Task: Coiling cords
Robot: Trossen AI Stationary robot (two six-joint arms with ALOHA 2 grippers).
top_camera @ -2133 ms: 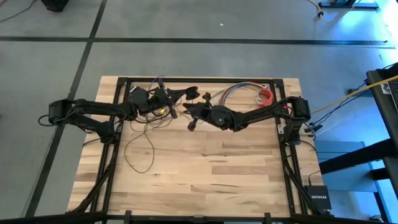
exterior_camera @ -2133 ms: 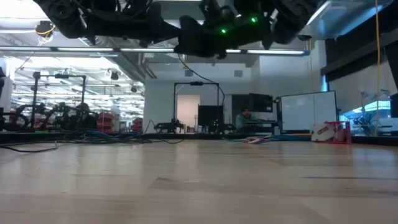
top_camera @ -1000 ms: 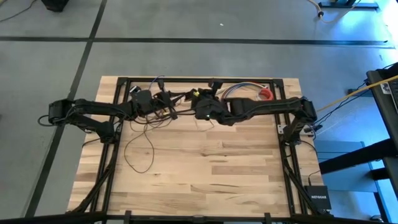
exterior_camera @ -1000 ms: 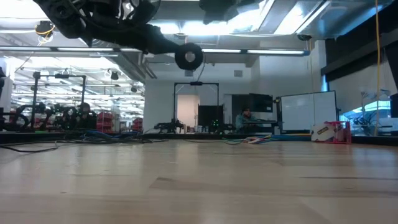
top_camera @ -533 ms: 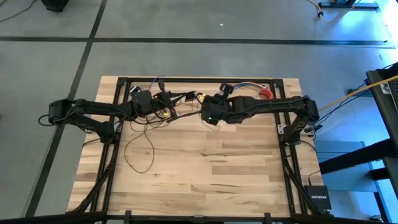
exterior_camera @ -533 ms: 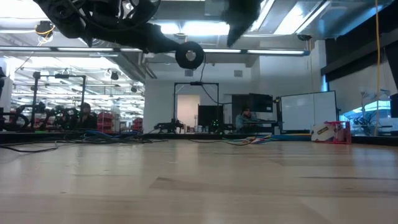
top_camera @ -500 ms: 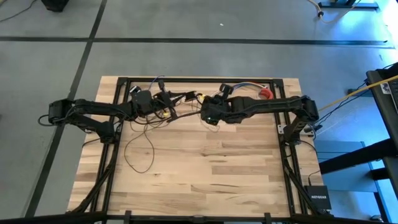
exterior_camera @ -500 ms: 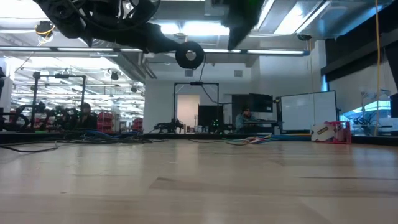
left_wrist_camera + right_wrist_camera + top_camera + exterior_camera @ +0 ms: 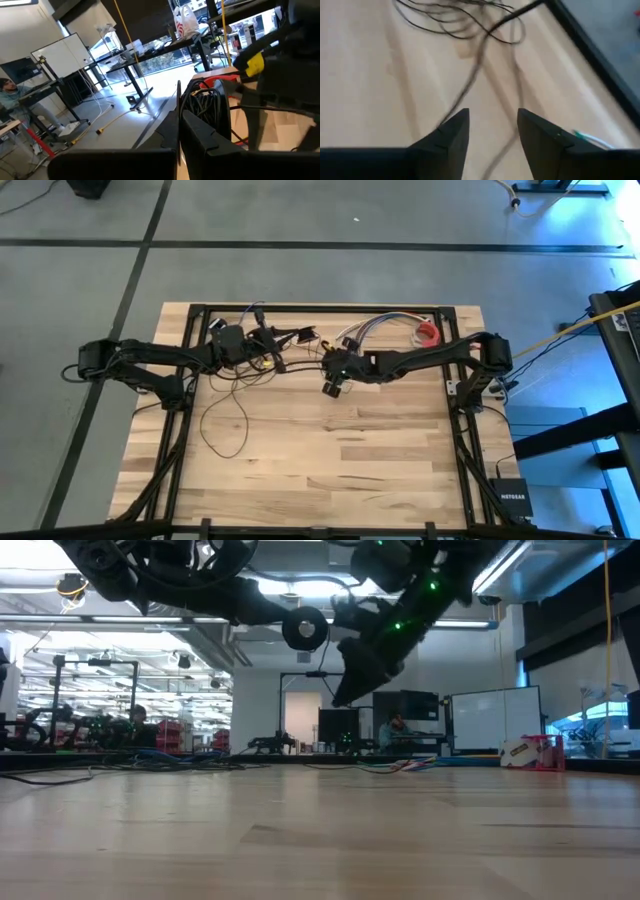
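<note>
Overhead, both arms reach inward along the far half of the table (image 9: 330, 460). The left end effector (image 9: 283, 338) extends toward the table's middle, its fingers (image 9: 200, 137) pressed together on the thin rim of a black spool wound with cord; in the left wrist view the dark loops stand bunched just beyond the fingertips. The right end effector (image 9: 330, 380) points down and slightly toward the left arm, raised off the wood, with its fingers (image 9: 452, 135) spread and nothing between them. In the low view the right arm descends at a slant, green indicator lights glowing on its body, while the round black spool hangs at the left arm's tip, well above the table.

Loose strands of the cords trail from the left end effector down onto the wood, forming an open loop on the near side of it; further strands lie directly below the right end effector. A black box (image 9: 511, 500) on the table's near right corner reads "NETGEAR".

Beyond the right end effector, by the far edge, lie a fan of multicoloured wires (image 9: 375, 326) and a red object (image 9: 428, 332). A yellow cable (image 9: 560, 335) runs off past the right arm's base.
</note>
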